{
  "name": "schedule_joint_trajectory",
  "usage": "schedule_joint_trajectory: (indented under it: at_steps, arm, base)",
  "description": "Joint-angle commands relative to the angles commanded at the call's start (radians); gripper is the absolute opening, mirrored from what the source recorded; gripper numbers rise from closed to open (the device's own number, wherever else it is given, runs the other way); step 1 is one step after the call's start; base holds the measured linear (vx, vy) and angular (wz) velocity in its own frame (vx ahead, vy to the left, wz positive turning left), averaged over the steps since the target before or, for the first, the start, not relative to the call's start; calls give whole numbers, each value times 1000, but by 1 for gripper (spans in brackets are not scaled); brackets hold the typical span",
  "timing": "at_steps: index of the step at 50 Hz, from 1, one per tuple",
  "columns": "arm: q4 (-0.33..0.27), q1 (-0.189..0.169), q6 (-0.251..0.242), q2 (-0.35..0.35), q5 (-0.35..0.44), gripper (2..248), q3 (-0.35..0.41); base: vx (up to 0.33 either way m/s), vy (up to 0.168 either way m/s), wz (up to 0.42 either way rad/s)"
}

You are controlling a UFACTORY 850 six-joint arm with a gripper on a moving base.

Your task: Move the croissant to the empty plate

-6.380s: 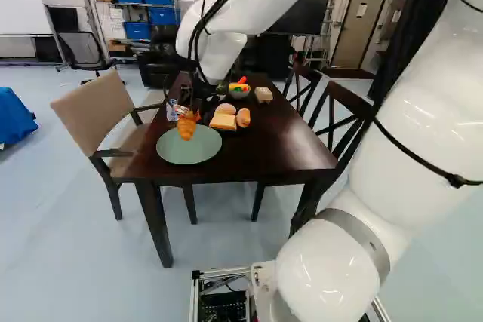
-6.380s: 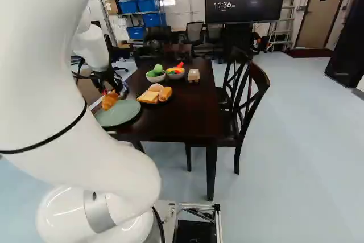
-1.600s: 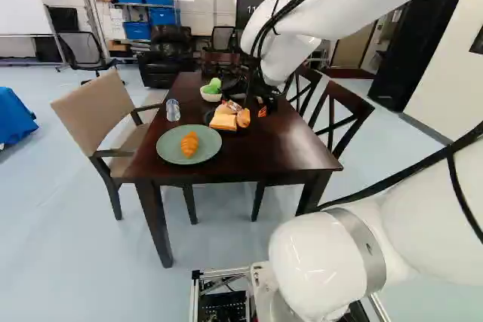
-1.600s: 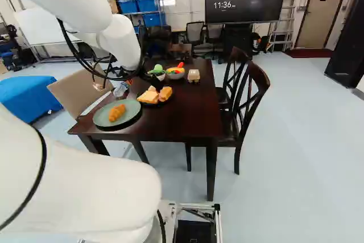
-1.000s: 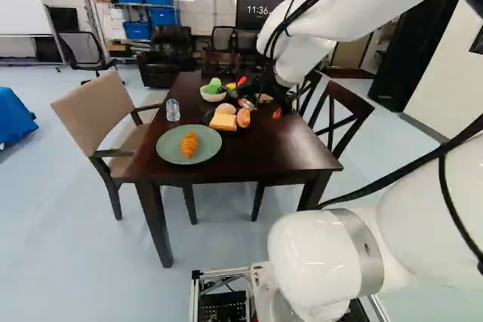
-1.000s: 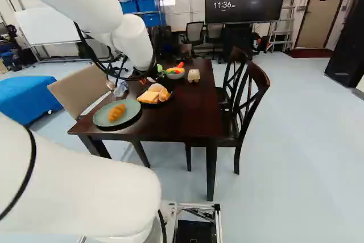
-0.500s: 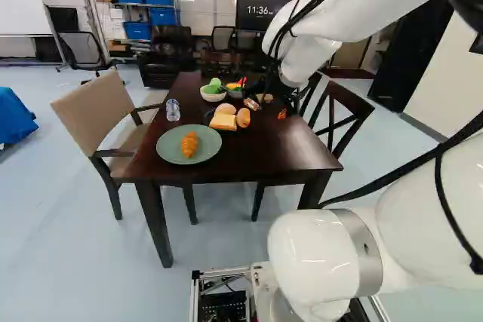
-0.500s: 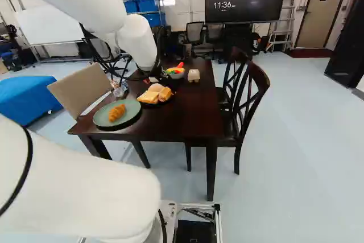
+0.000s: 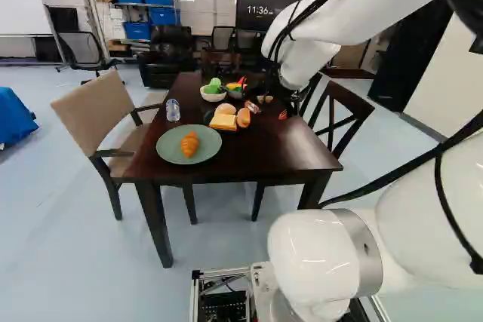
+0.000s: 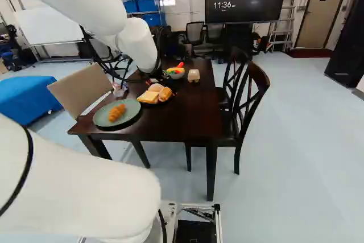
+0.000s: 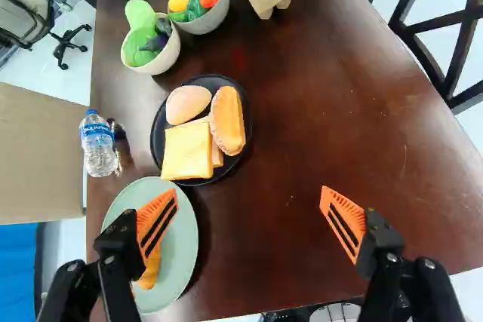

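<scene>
Golden croissant [image 9: 189, 145] aside, below end effector [image 9: 267, 110]

The croissant [image 9: 189, 144] lies on the green plate [image 9: 170, 151] — bread [image 9: 223, 122] nearby.

The plate [image 9: 167, 148] is pale green, the croissant [image 9: 189, 145] on it golden orange. Beyond the plate, the dish [image 11: 158, 137] is black, its bread [image 11: 187, 152] yellow; beneath the plate, the table [image 11: 302, 111] is dark reddish brown. The gripper [image 9: 267, 110] has orange pads [image 11: 349, 209] with black stripes.
</scene>
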Motion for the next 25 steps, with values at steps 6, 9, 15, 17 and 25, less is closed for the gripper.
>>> schedule_joint_trajectory:
  at_steps: [6,9,15,17,25]
  arm:
    - [-7,1,0,-1,22,247,10]
    - [-11,2,0,-2,34,247,15]
    - [-21,3,0,-3,63,247,28]
    - [-24,3,0,-3,73,247,32]
    - [-39,5,0,-5,118,247,53]
  base:
    - [0,0,0]
    - [0,0,0]
    - [0,0,0]
    - [0,0,0]
    - [0,0,0]
